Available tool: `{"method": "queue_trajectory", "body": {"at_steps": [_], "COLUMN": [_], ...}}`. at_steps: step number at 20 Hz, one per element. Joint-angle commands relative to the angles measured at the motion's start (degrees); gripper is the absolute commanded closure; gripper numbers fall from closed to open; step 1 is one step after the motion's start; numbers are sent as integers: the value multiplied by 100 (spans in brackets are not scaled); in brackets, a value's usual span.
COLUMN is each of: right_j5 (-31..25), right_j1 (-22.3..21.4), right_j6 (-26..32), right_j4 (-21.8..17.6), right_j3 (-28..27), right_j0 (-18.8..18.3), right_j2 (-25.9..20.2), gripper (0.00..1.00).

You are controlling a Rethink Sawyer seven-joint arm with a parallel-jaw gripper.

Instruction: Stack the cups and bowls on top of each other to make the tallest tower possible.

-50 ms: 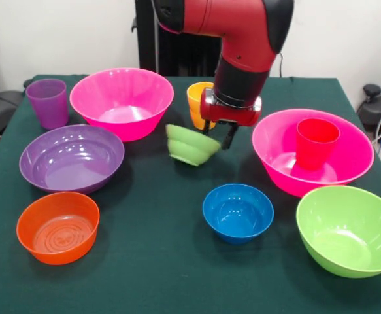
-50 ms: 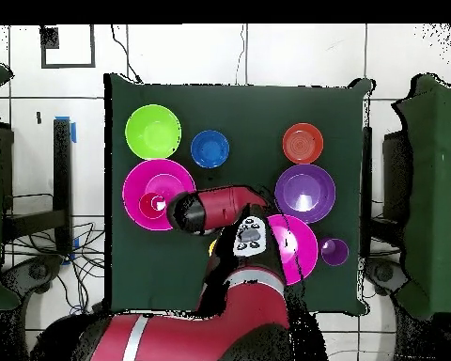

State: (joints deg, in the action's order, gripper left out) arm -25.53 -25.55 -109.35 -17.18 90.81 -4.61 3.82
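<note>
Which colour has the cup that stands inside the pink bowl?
The cup is red; the front view shows it best, upright in the pink bowl.

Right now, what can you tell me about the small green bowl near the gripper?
The small green bowl is glossy light-green plastic, round, with a stepped outer wall. It is tilted, its opening turned away from the front camera so mostly its outside and base show. It hangs at the table's middle, apparently lifted off the green cloth, with the gripper partly open at its rim at its right side. The overhead view hides it under the arm. The yellow-orange cup stands just behind it.
</note>
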Motion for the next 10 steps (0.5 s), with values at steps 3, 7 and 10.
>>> {"method": "queue_trajectory", "body": {"at_steps": [3,7,10], "right_j5": [318,614,609], "right_j1": [-49,-69,-106], "right_j6": [344,181,199], "right_j4": [-581,-652,-694], "right_j3": [-340,-302,-302], "right_j0": [-123,-174,-223], "right_j2": [-426,-484,-533], "gripper": [100,100,100]}}
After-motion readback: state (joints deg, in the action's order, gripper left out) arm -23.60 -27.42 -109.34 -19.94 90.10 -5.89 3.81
